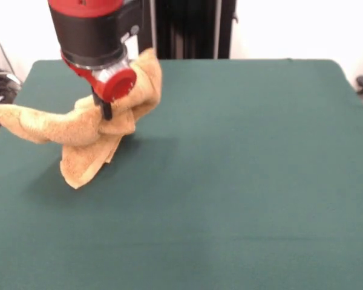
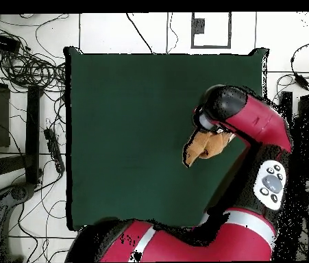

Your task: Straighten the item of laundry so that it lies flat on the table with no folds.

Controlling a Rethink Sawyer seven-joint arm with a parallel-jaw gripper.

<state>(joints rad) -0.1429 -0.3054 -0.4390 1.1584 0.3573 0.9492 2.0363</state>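
Currently the towel (image 1: 94,130) is held bunched in the closed fingers (image 1: 106,111) near the table's (image 1: 242,181) far corner by the robot; its loose corner hangs below them, touching the felt.

Towel (image 1: 91,130) — nubby, matt terry cloth; table (image 1: 242,181) — felt-like matt cloth (arm (image 1: 91,27) glossy plastic).

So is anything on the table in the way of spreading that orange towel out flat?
Nothing visible. The small orange-tan terry-cloth towel hangs bunched at the robot's end effector, one corner reaching down towards the dark green felt-covered table. No other object lies on the green cloth around it; only the red and black arm is above it.
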